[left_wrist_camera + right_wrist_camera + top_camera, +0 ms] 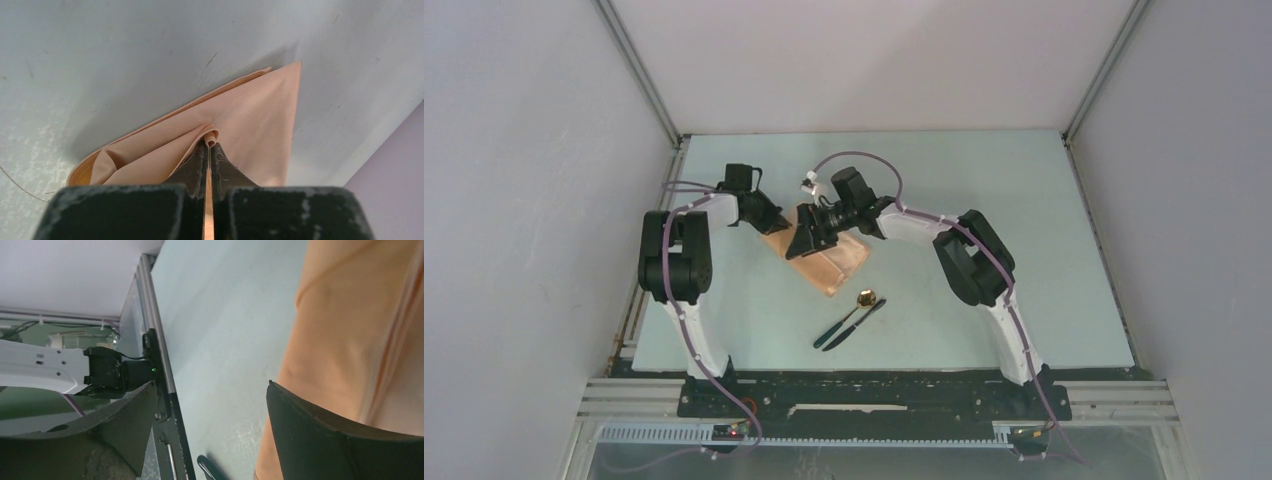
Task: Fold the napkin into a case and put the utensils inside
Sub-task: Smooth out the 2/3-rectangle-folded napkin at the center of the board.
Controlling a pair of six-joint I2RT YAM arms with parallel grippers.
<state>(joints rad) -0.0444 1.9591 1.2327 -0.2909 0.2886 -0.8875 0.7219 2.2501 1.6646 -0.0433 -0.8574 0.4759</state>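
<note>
The peach-tan napkin lies partly folded at the table's middle. My left gripper is at its far left corner. In the left wrist view the jaws are shut on a rolled edge of the napkin, and the left gripper pinches cloth between its fingers. My right gripper is over the napkin's left part, open and empty. In the right wrist view the right gripper has one finger over the napkin. The gold-bowled spoon and the dark knife lie together in front of the napkin.
A dark utensil handle tip shows at the bottom of the right wrist view. The pale green table is enclosed by white walls. An aluminium rail runs along the near edge by the arm bases.
</note>
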